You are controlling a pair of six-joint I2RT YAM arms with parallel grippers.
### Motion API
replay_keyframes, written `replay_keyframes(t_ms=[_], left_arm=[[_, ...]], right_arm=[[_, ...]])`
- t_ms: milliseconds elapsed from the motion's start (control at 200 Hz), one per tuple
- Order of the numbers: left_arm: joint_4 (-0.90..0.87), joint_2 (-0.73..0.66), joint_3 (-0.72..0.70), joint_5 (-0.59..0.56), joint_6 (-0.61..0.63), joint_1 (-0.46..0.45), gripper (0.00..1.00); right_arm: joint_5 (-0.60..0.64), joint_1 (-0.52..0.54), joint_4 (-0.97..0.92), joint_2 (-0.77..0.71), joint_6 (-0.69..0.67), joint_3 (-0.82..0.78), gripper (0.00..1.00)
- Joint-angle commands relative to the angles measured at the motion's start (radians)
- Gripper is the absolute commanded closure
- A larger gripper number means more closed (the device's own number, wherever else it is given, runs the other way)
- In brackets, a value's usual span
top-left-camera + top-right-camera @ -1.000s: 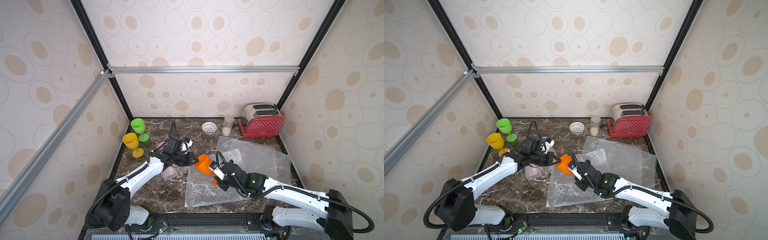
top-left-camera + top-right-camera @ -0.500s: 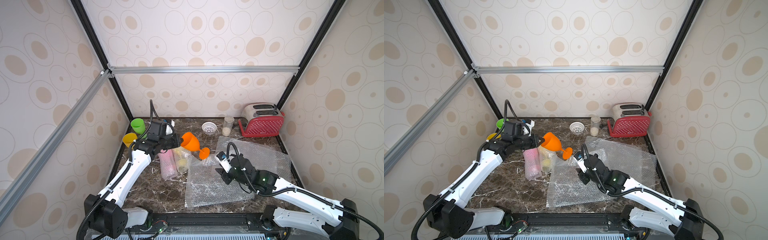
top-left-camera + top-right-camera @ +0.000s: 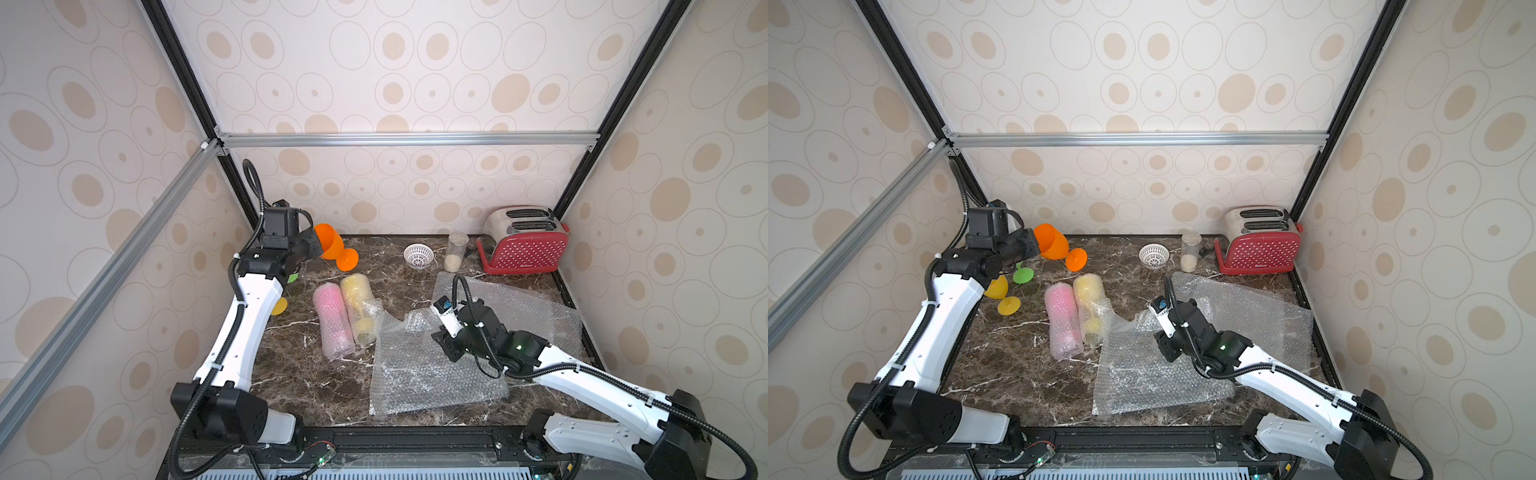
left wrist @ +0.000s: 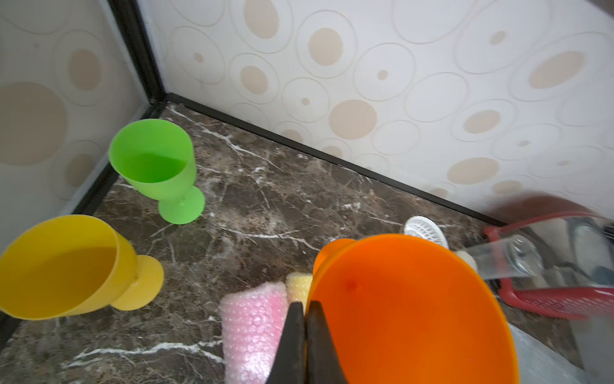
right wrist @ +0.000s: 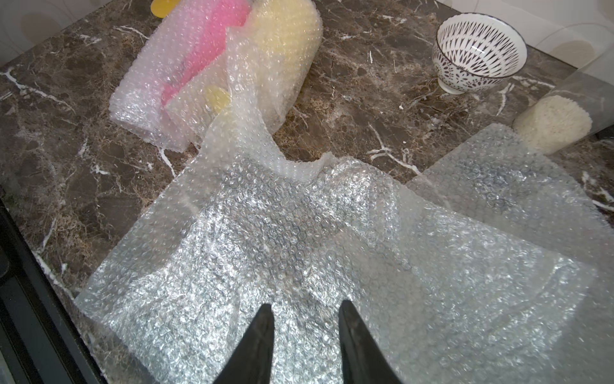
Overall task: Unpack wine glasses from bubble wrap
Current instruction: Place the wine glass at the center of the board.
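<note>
My left gripper is shut on the rim of the orange wine glass, which hangs tilted over the back left of the table. The green glass and a yellow glass stand upright in the back left corner. Two bubble wrap tubes lie side by side mid-table, one showing pink, one showing yellow. My right gripper stands open well above a flat bubble wrap sheet, with nothing between its fingers.
A second flat sheet lies behind the right arm. At the back stand a red toaster, a clear jar and a small white perforated bowl. Walls close in the back and left.
The left arm has lifted the orange glass from the table's middle and carried it to the back left. The right gripper has come away from the glass and now hovers over the flat sheet.
</note>
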Motion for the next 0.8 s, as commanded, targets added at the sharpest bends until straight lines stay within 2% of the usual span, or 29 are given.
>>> replay_keyframes(t_ms=[0,235,505,790], left_arm=[[-0.033,0.072,0.079,-0.104,0.063,0.031,1.00],[-0.079,0.265,0.214,-0.148,0.126,0.074,1.00],[-0.079,0.454,0.335,-0.096,0.132,0.090,1.00],[-0.112,0.596,0.453,-0.169,0.133,0.090,1.00]], right_arm=[[-0.030,-0.019,0.005,0.019,0.022,0.032,0.65],[-0.046,-0.052,0.013,0.059,0.038,0.040,0.65],[-0.051,-0.077,0.024,0.092,0.059,0.035,0.65],[-0.064,-0.107,0.035,0.104,0.072,0.019,0.65]])
